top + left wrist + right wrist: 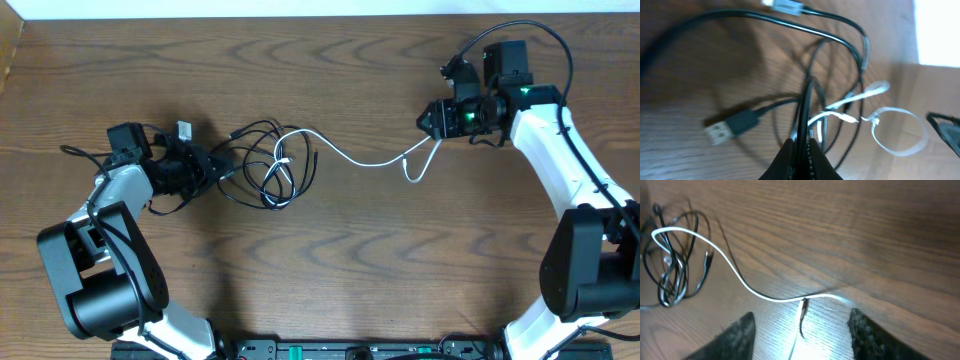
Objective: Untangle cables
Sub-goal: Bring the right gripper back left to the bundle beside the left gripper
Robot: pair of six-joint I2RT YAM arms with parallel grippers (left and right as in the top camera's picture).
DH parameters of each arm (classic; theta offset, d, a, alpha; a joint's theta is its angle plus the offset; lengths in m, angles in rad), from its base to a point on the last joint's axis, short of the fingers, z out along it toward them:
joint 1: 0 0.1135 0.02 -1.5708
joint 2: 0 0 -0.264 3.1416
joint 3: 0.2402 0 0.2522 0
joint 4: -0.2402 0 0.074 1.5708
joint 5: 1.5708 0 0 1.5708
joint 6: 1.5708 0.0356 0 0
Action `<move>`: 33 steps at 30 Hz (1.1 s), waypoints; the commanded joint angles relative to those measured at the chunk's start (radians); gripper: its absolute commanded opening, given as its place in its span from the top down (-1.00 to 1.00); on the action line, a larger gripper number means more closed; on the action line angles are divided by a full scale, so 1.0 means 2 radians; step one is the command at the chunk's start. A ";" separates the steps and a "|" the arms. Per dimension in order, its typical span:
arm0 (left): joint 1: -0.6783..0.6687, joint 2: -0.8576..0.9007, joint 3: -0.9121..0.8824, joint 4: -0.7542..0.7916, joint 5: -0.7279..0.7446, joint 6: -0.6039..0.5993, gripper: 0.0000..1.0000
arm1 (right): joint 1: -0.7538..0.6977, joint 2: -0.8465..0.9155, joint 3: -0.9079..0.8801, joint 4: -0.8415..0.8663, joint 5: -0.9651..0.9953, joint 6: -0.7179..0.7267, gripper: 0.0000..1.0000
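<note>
Fingers (785, 162) of the left hand (800, 150), nearest the left wrist lens: pressed together, pinching strands of the black cable (805, 30), which rise straight up from between them.

Left hand (212, 165), overhead view: low over the left part of the wooden bench (350, 60), pointing right, at the left edge of the tangle.

Pale plug (184, 130): on the bench just beyond the left hand; which cord it ends cannot be told.

USB plug (727, 129): dark body, metal tip, flat on the bench left of the pinched strands, on a black lead.

Black cable (262, 168): several overlapping loops, bunched on the bench just right of the left hand, left of centre.

White cable (352, 160): one end loops through the black bundle, crossing its strands. From there it runs right in a shallow wave across the bare wood, ending in a small hairpin loop below the right hand.

Right hand (432, 120): at the right rear of the bench, pointing left. Its wrist view shows the fingers (735, 335) spread wide, with the white cable (740, 277) lying on the bench between them under a bright glare. Contact with either finger cannot be told.
</note>
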 commanded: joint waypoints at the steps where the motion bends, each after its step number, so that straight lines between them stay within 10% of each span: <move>1: -0.002 0.000 -0.002 -0.001 -0.051 -0.037 0.85 | 0.021 -0.011 0.002 -0.002 -0.005 -0.003 -0.21; 8: -0.002 0.000 -0.002 -0.014 -0.129 -0.078 0.83 | 0.087 -0.003 0.002 -0.006 0.031 0.118 0.32; 15: -0.002 0.000 -0.002 -0.026 -0.181 -0.108 0.75 | 0.153 0.008 0.002 0.008 0.022 0.166 -0.09; 23: -0.002 0.000 -0.002 -0.030 -0.181 -0.114 0.74 | 0.225 0.018 0.002 0.007 0.051 0.252 0.55; 33: -0.002 0.000 -0.002 -0.031 -0.181 -0.114 0.74 | 0.299 0.089 0.002 0.012 0.086 0.365 0.49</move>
